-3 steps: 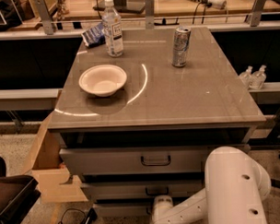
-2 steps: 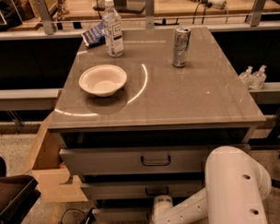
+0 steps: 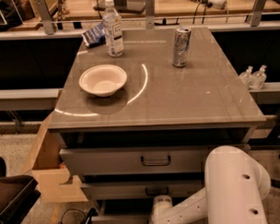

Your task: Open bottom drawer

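Observation:
The cabinet under the grey table has three grey drawer fronts. Only a thin strip of the bottom drawer (image 3: 118, 221) shows at the lower edge of the camera view, left of my arm, and its handle is hidden. My white arm (image 3: 235, 186) bends down from the lower right, and its wrist (image 3: 162, 209) sits in front of the cabinet just below the middle drawer's handle (image 3: 156, 191). The gripper itself lies beyond the wrist, under the frame's bottom edge, out of view.
The top drawer (image 3: 132, 161) with its dark bar handle (image 3: 155, 160) stands above. On the tabletop (image 3: 176, 98) are a white bowl (image 3: 103, 80), a water bottle (image 3: 112, 28), a can (image 3: 181, 47) and a blue packet (image 3: 93, 35). A cardboard box (image 3: 48, 179) and cables (image 3: 77, 220) sit on the floor at left.

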